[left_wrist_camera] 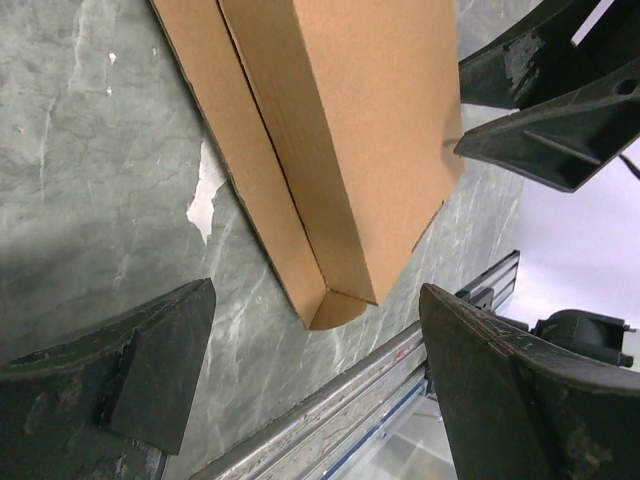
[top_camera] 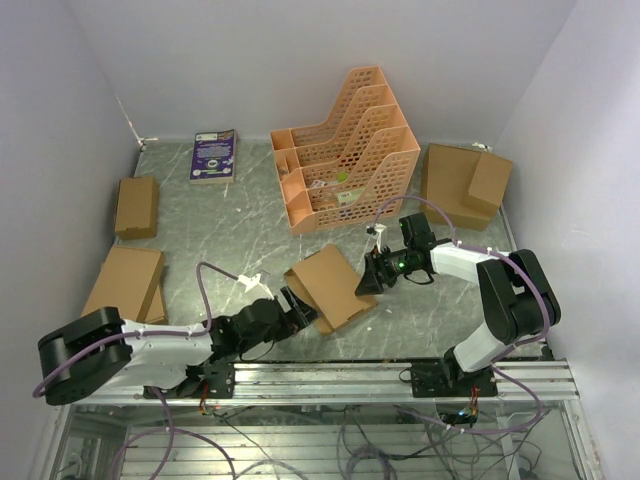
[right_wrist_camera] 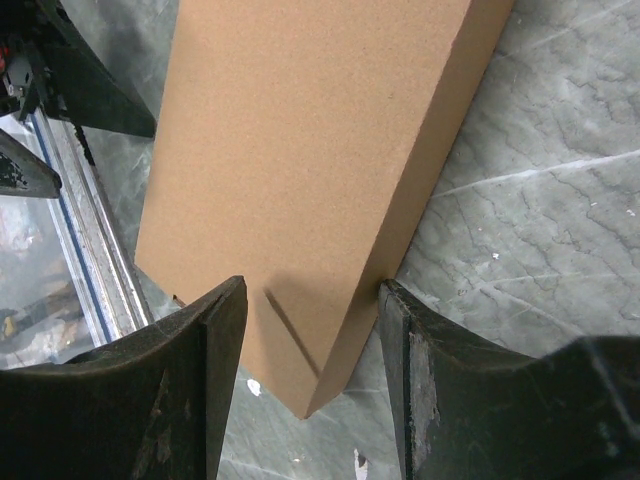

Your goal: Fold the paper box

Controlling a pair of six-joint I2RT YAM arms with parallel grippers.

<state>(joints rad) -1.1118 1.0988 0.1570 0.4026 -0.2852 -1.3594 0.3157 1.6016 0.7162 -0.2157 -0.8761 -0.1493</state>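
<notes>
The paper box (top_camera: pixel 330 285) lies on the grey marbled table (top_camera: pixel 230 235), near its front edge and between the 2 arms, set diagonally. It is folded into a shallow closed shape with a plain brown top face.

The right gripper (top_camera: pixel 372 275) sits at the box's right end. In the right wrist view the end of the box (right_wrist_camera: pixel 300 170) runs down between the 2 fingers (right_wrist_camera: pixel 190 390). One finger is near the narrow side wall and the other over the top face, but the jaws are not clamped on the box.

The left gripper (top_camera: pixel 300 308) is at the box's near left corner with its jaws spread wide. In the left wrist view that corner of the box (left_wrist_camera: pixel 340 150) points into the gap ahead of the gripper (left_wrist_camera: pixel 318 295). Both dark fingers (left_wrist_camera: pixel 130 390) are clear of the cardboard, holding nothing.

Behind the box stands an orange file rack (top_camera: pixel 345 150), with a purple booklet (top_camera: pixel 213 155) to its left. Other cardboard boxes (top_camera: pixel 127 283) lie along the table's left and right sides. A metal rail (top_camera: pixel 400 375) runs along the near edge.
</notes>
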